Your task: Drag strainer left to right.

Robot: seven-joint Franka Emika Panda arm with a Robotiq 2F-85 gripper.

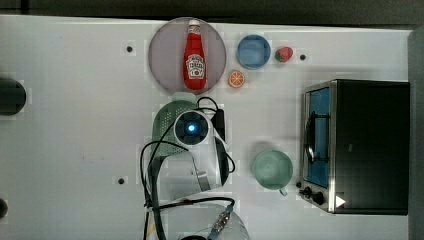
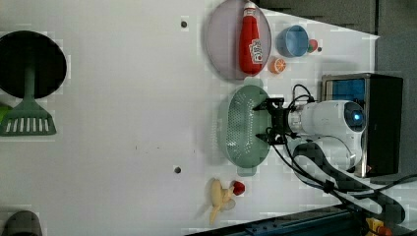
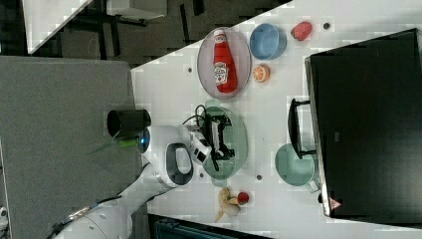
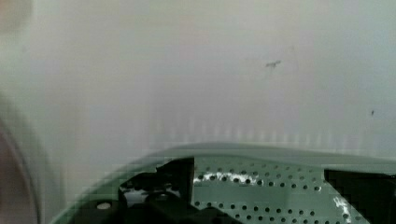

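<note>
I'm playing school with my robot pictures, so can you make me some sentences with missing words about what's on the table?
1. The ketchup bottle lies on a round grey ____.
2. The gripper hangs over the green ____ with its jaws open.
3. In the top view, the orange slice sits just below the blue ____.
4. The strawberry is coloured ____.

Missing words: plate; strainer; bowl; red.

Ketchup bottle (image 1: 194,56) on plate (image 1: 162,52), blue bowl (image 1: 253,51)
</note>
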